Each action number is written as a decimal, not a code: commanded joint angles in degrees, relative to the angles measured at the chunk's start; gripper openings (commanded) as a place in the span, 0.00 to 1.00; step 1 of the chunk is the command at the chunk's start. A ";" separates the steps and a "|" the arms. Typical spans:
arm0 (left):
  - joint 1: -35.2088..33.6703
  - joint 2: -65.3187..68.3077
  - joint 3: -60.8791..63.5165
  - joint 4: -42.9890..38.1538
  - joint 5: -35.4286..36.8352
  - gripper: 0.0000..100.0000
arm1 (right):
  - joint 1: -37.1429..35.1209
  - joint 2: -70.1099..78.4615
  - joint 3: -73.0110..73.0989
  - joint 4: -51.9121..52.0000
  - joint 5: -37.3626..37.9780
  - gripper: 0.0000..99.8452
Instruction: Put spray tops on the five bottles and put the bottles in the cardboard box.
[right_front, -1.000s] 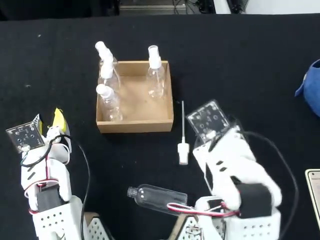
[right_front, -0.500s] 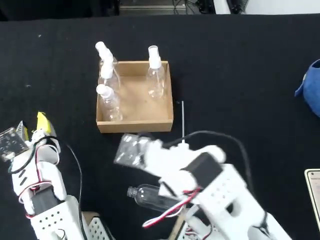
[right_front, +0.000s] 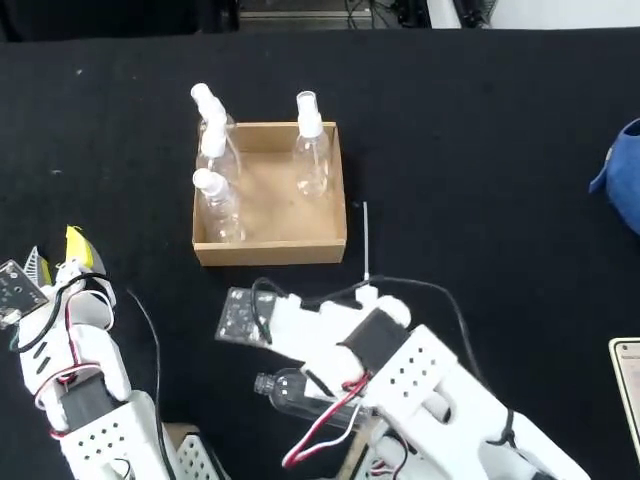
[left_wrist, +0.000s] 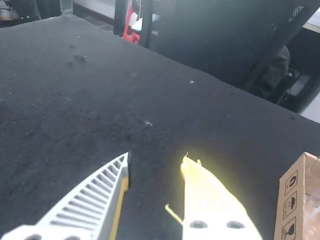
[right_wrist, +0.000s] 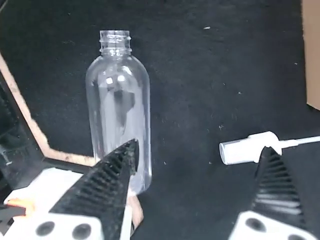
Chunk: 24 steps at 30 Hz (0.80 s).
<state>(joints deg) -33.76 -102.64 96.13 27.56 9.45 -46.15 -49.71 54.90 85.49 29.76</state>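
A clear uncapped bottle (right_wrist: 118, 115) lies on the black table, also seen under the right arm (right_front: 370, 345) as bottle (right_front: 290, 390). A loose white spray top (right_wrist: 247, 148) lies beside it, and its thin tube (right_front: 366, 235) points toward the cardboard box (right_front: 270, 250). My right gripper (right_wrist: 198, 147) hangs open low above the table, one finger near the bottle and the other near the spray top, holding nothing. Several capped bottles (right_front: 311, 145) stand in the box. My left gripper (right_front: 52, 255) stands open and empty at the table's left; in its own view the left gripper (left_wrist: 155, 159) sees the box corner (left_wrist: 295, 200).
A blue object (right_front: 625, 180) pokes in at the right edge, with a pale card (right_front: 628, 375) below it. Bare black table lies between the box and the left arm, and right of the spray top's tube.
The right arm has swung from the right side leftward, now lying over the spray top and bottle. The left arm has shifted left and slightly toward the front.
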 joint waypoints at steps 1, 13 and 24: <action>-0.48 -0.18 0.40 -1.49 0.00 0.03 | -3.60 0.84 0.75 -2.90 0.09 0.34; -4.97 0.09 1.27 -7.03 0.26 0.03 | -10.20 0.84 0.57 -4.48 -8.00 0.34; -4.97 0.26 1.27 -7.03 0.26 0.03 | -18.73 0.84 4.53 -8.97 -16.79 0.34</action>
<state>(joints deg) -38.07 -102.64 96.13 21.93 9.45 -63.56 -49.71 57.98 79.60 13.67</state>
